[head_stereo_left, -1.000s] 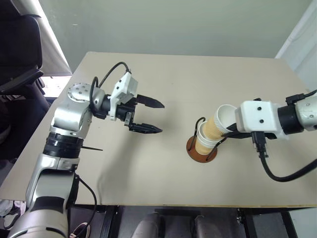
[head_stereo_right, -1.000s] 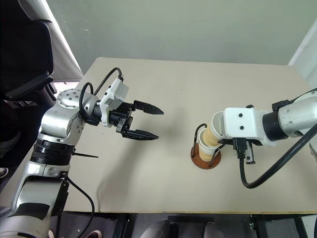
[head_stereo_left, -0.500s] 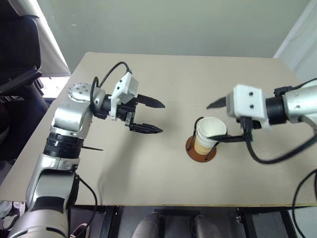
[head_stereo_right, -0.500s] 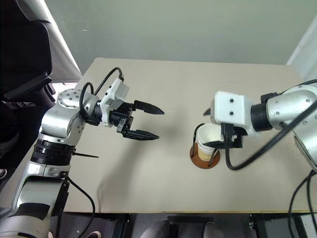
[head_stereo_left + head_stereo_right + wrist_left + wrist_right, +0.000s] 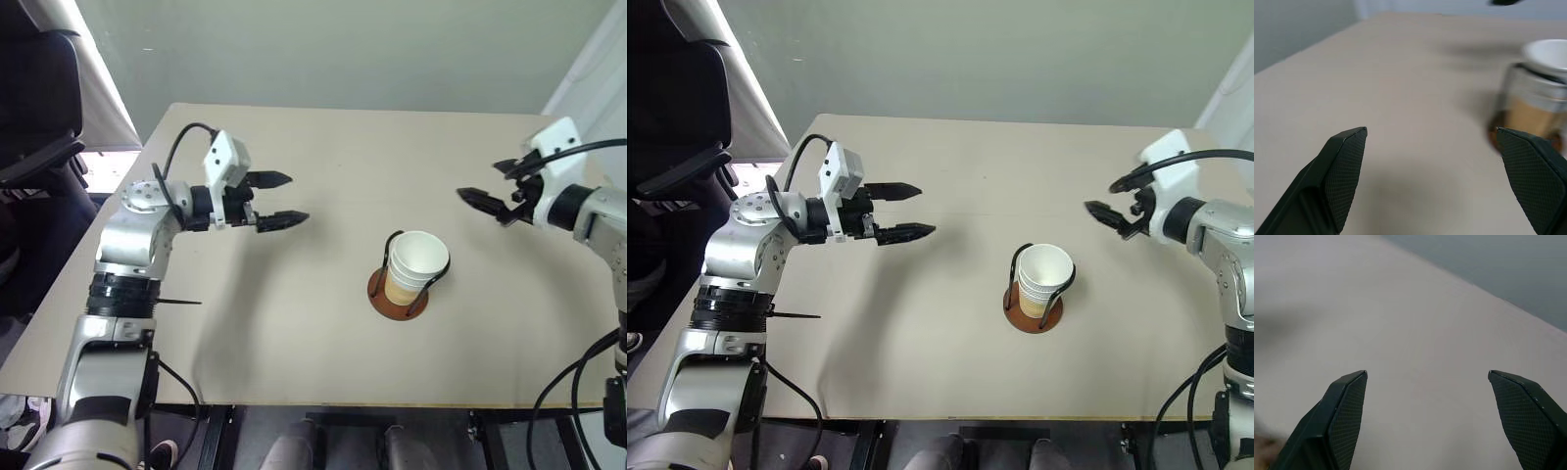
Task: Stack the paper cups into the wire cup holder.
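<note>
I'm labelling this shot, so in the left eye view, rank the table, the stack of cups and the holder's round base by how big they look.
1. Table, by far the largest.
2. Stack of cups, nested upright in the holder.
3. Round base, smallest as seen; the cups cover much of it, so its full size is unsure.

The beige desk [image 5: 294,372] carries the wire cup holder [image 5: 398,294], right of its middle; the paper cups [image 5: 415,262] stand nested inside the holder.
</note>
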Controlling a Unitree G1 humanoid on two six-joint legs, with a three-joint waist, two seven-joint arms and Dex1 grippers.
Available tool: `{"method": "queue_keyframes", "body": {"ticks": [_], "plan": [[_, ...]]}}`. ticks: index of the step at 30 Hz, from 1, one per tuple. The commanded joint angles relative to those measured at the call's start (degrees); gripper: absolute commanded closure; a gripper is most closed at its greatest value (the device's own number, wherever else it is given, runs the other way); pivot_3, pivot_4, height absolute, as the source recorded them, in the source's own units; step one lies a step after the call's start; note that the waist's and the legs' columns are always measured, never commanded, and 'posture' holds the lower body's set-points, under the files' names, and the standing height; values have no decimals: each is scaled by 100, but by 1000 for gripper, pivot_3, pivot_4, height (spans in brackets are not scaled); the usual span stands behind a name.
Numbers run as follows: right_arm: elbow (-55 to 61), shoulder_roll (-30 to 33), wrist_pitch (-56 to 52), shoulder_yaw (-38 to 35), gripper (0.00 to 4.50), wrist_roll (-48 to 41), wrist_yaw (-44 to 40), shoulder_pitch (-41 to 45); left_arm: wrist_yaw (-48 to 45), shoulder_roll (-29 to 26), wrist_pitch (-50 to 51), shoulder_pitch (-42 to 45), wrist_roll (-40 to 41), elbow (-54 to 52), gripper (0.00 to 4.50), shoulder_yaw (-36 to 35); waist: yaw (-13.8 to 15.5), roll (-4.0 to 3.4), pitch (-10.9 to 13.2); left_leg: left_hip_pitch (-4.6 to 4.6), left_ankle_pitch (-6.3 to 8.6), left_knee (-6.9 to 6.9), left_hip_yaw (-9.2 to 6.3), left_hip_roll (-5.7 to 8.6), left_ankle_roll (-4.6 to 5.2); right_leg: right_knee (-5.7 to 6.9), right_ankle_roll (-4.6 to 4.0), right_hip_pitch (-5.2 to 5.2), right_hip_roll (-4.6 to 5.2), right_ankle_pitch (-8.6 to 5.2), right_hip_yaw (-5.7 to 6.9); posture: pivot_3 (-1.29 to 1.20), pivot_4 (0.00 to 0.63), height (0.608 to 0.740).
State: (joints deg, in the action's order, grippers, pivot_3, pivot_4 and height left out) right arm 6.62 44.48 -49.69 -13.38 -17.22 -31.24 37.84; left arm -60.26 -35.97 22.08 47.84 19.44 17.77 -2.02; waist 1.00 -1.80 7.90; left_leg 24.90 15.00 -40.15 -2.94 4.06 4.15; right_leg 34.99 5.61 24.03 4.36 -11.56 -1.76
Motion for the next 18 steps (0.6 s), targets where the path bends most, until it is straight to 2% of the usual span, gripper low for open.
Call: {"method": "queue_keyframes", "body": {"ticks": [1,6,11,18], "plan": [[-730,-312,320,-736,463,278,1013,-27,942,106,-207,-164,-170,52,0,-445,2,-1,0,0,0,0,-1,0,0,-2,0,2,0,0,0,0,150,740],[-1656,-550,1209,-1118,463,534,1785,-128,1847,239,-437,-737,-452,-12,0,-634,4,-5,-3,1,0,6,2,1,-1,-1,-1,13,-1,0,-2,0,150,740],[-2692,-725,1892,-1427,463,684,2550,-229,3167,507,-631,-1436,-438,223,0,-1414,-3,-5,-3,0,-1,7,0,1,-3,1,-5,13,-3,2,-2,0,150,740],[-3958,-616,2512,-1760,463,655,3230,-128,3646,618,-783,-2163,-507,45,0,-1583,49,-8,-4,0,-2,5,-1,1,-7,5,-14,14,-4,8,0,0,150,740]]}}
